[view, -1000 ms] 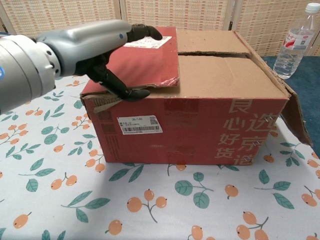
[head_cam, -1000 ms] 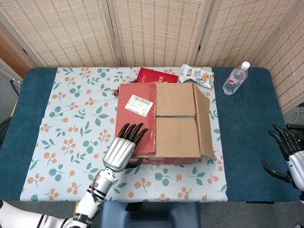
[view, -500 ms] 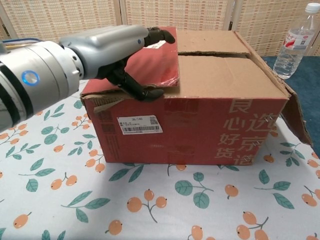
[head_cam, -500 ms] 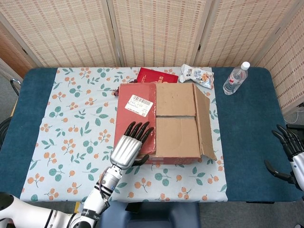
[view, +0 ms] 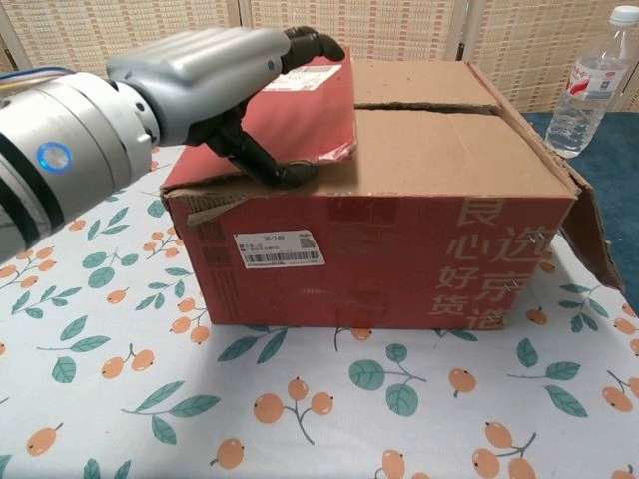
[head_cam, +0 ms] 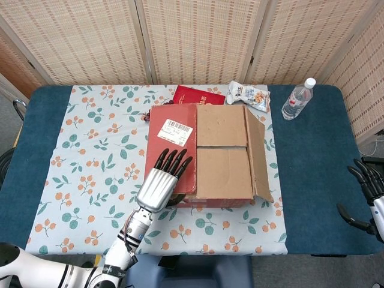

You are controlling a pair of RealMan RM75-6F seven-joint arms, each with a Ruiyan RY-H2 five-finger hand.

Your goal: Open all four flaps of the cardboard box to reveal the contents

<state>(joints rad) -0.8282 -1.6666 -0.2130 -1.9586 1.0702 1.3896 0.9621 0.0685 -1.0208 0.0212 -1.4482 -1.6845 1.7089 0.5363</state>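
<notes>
Cardboard box (head_cam: 204,155) stood near the middle of the bench (head_cam: 306,174), on the flowered cloth (head_cam: 90,156), with its top not yet opened. The red flap (head_cam: 172,147) with the white label (head_cam: 176,132) covered the 9 o'clock half of the top; the two brown flaps (head_cam: 222,150) lay flat beside it, and the flap at the 3 o'clock side (head_cam: 259,157) already hung outward.

The left hand (head_cam: 159,183) was at the 7 o'clock corner of the box. Its fingers (view: 315,45) lay stretched over the red flap, and the thumb (view: 275,172) reached under the flap's torn near edge, so the hand pinched this flap. In the chest view the near edge looked a little raised.

To do this step well, I think the hand should lift the edge upward and then swing it toward 9 o'clock, along the fold, without pulling the whole box. The edge is torn, so a hard pull could rip it.

The right hand (head_cam: 367,198) was well apart, at the 4 o'clock edge of the bench, with fingers spread and holding nothing. Behind the box, at 12 o'clock, lay a red packet (head_cam: 198,95) and a snack bag (head_cam: 249,95), and a water bottle (head_cam: 297,99) stood at 2 o'clock.
</notes>
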